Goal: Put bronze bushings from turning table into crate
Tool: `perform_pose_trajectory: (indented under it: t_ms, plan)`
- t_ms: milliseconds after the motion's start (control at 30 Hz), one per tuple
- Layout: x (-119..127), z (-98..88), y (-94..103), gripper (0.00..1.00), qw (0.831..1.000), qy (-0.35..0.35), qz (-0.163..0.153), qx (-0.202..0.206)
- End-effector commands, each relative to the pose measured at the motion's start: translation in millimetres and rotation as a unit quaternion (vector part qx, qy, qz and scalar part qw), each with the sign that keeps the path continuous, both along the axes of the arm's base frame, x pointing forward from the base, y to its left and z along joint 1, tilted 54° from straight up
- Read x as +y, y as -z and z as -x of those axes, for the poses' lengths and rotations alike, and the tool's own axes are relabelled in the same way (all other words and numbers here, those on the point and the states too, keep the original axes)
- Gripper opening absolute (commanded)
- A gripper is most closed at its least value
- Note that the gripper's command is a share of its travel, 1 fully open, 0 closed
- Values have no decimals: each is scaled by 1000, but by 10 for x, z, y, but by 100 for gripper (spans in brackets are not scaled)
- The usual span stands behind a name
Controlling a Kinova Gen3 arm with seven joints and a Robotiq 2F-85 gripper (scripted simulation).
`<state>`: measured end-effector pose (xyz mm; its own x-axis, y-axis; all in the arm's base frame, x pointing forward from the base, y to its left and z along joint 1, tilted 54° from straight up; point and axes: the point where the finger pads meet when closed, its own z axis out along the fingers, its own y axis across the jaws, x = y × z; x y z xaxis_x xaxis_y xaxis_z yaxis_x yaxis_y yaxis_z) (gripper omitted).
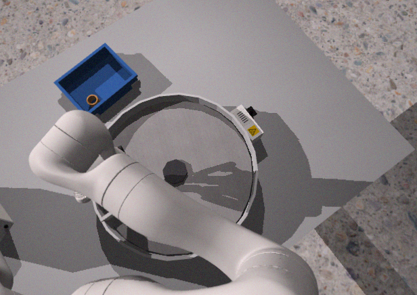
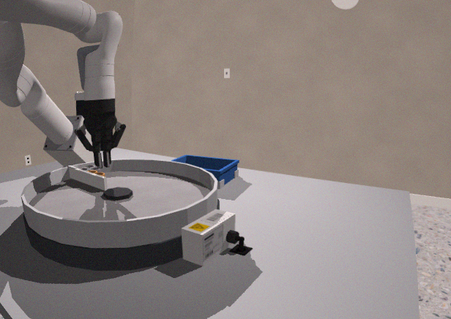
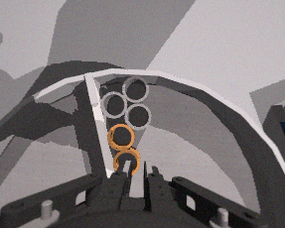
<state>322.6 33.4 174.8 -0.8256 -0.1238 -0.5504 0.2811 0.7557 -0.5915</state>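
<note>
You're at the second pick: one glossy bronze ring bushing [image 1: 92, 99] already lies in the blue plastic crate [image 1: 71, 71], at the grey table's [image 1: 304, 94] 10 o'clock. The black gripper [image 2: 102, 162] hangs over the white-rimmed turning table [image 2: 124, 233], jaws nearly closed and empty, above the nearest of two bronze bushings [image 3: 127, 161]. Three dull steel bushings [image 3: 137, 115] sit beyond. Next, lower the narrowed jaws into its bore and spread them.

Divider wall [image 3: 96, 115] crowds bronze bushings [image 3: 121, 136]
</note>
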Motion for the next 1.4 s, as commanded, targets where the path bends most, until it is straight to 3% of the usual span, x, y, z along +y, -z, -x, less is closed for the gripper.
perform_pose_trajectory:
  t_ms: [0,1367]
  plan:
    - [-74,-22,43,14,1000,4,2,2]
    - [-152,-81,113,14,1000,4,2,2]
